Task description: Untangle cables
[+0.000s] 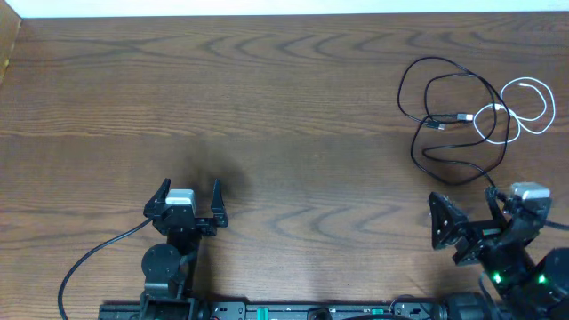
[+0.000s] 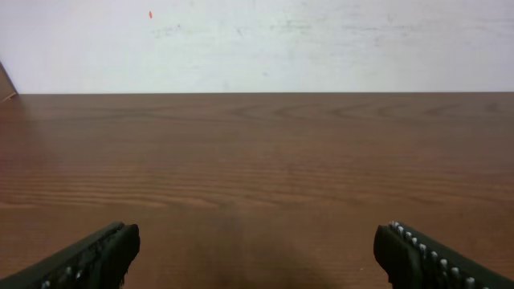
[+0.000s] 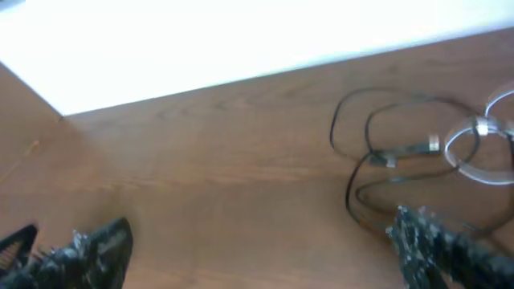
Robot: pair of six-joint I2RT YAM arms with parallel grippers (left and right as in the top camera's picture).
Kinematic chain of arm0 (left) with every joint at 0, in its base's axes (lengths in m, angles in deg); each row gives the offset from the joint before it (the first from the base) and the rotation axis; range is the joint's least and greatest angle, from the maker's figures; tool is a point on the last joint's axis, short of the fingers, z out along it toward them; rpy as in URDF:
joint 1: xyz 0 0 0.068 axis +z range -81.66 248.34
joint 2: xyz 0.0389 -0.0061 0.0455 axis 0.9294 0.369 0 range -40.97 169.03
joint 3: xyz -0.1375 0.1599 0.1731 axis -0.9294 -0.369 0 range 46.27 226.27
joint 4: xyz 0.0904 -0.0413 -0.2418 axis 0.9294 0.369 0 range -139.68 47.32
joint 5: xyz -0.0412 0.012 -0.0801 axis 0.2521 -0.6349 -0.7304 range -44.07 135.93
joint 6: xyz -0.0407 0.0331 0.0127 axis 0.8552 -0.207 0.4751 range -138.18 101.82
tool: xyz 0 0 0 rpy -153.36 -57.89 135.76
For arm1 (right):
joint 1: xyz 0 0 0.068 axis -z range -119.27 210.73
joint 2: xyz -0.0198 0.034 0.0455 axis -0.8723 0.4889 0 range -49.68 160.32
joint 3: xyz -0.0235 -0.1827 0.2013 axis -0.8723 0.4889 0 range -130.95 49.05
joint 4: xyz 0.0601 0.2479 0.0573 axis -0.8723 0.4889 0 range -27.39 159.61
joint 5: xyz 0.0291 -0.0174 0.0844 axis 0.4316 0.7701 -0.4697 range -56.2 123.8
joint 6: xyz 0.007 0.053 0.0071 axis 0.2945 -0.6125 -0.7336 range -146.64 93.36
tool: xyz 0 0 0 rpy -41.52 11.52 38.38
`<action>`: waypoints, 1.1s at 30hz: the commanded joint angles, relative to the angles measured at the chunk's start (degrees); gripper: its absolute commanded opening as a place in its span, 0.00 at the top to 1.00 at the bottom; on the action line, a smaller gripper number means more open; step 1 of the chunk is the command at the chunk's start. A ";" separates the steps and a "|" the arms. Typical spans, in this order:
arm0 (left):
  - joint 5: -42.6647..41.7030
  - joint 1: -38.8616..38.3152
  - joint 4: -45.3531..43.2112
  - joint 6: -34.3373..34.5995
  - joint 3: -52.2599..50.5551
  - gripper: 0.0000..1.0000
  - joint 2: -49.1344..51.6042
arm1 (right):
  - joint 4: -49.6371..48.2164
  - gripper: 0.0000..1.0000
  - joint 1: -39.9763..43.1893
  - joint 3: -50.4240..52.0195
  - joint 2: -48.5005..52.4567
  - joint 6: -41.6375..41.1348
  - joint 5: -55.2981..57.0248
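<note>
blk cables [image 1: 433,125] & one white cable [image 1: 524,80], table [image 1: 267,89] brown w/ wood grain, wall [image 2: 257,40] white.

A brown wood-grain table [image 1: 284,107] meets a white wall [image 2: 257,40].

The left gripper [image 2: 257,250] has its two black fingers [image 2: 92,257] spread far apart, so they show only in the lower corners. One finger carries a row of small pale teeth. Between and beyond them lies the brown wooden tabletop [image 2: 257,152] with wavy grain. Behind it stands a white wall [image 2: 321,48] with faint grey marks and a small red spot [image 2: 150,14].
</note>
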 commanded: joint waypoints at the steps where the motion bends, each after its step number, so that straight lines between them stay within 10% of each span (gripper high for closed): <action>1: 0.79 0.35 2.25 0.26 -0.98 0.02 0.17 | -8.11 0.01 0.83 4.39 -2.69 0.26 0.22; 10: 0.79 0.35 2.25 0.26 -0.98 0.02 0.17 | -40.54 0.01 2.78 17.38 -8.59 0.28 0.20; 33: 0.79 0.35 2.25 0.26 -0.98 0.02 0.17 | -62.99 0.01 4.09 43.78 -19.10 0.26 19.58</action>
